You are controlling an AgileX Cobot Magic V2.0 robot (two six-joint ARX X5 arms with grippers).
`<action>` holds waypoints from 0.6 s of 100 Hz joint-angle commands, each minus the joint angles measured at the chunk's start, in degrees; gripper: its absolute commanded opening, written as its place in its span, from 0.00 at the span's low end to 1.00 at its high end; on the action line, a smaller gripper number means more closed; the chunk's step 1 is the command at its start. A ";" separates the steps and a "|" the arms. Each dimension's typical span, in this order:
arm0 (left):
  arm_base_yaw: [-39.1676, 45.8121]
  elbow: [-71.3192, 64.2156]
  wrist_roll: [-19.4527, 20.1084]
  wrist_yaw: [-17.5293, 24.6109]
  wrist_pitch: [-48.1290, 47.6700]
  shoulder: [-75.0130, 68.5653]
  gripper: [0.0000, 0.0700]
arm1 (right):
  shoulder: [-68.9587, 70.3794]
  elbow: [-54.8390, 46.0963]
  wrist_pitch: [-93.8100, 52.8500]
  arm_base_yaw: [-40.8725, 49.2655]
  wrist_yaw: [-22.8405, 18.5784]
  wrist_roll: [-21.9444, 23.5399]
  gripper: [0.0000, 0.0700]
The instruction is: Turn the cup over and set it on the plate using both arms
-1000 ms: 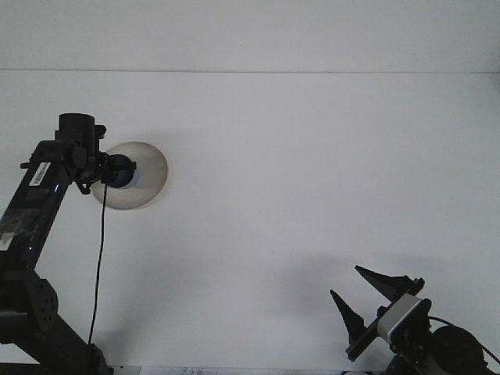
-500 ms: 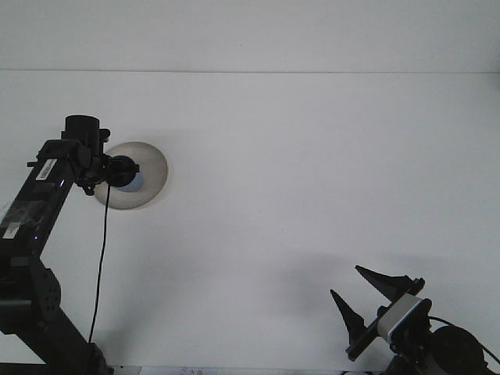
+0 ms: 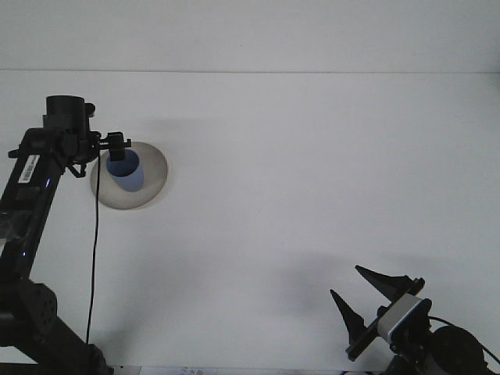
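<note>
A blue cup [image 3: 126,171] stands mouth-up on a grey plate [image 3: 153,178] at the far left of the white table [image 3: 312,172], with the left gripper [image 3: 116,145] poised just above the cup's rim. Whether its fingers are parted or closed cannot be told from this angle — the arm's wrist hides them. The right gripper [image 3: 361,291] waits well apart at the near right edge, its two dark fingers spread and holding nothing. The cup appears seated upright inside the plate, so the placing step looks close to finished. To finish it cleanly, the left arm would best lift straight up — any sideways drift near the rim could tip the light cup or drag it off centre on the plate.
</note>
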 commanded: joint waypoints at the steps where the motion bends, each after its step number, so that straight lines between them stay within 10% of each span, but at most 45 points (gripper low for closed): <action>1: 0.11 1.70 -1.18 0.09 1.05 -3.26 0.66 | 0.02 0.15 0.76 0.52 0.24 -0.48 0.65; 60: -8.39 -20.24 -4.50 1.20 2.71 -49.53 0.66 | 0.02 0.15 0.79 0.52 0.24 -0.42 0.65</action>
